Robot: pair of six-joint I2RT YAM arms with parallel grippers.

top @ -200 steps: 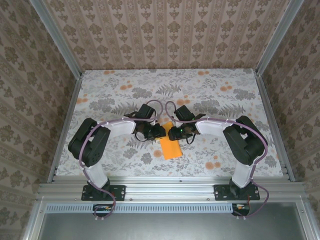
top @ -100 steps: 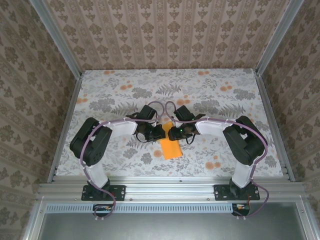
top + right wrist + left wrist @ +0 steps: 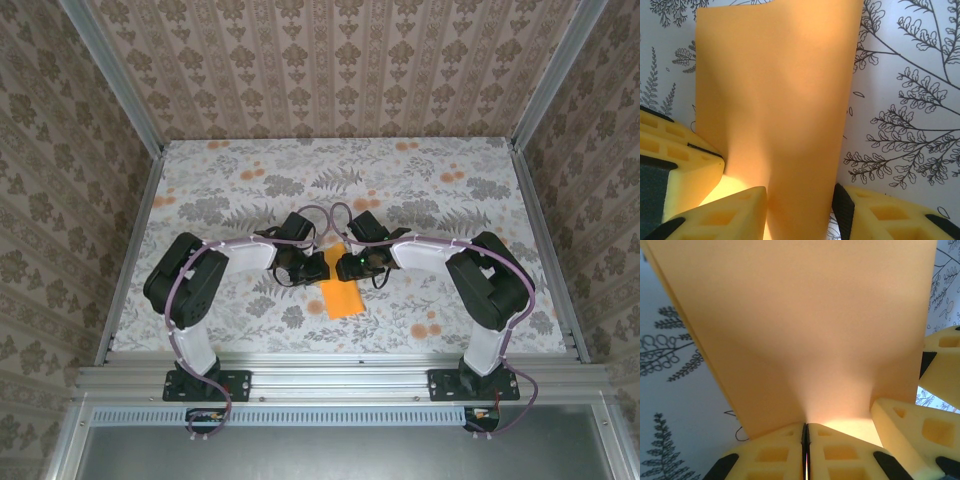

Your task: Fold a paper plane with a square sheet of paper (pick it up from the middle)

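Seen from above, the square sheet of paper (image 3: pixel 342 297) lies centre frame on the flowered table (image 3: pixel 450 200); its upper end is hidden under the left gripper (image 3: pixel 318 266) and right gripper (image 3: pixel 350 266); the wrist views show the left's jaws clamped on its edge; the right's stand apart, sheet between.

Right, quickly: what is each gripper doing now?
Left gripper: closed on the orange paper sheet.
Right gripper: fingers apart around the sheet; grip cannot be told.

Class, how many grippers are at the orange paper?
2. The left gripper pinches the paper from the left; the right gripper straddles it from the right.
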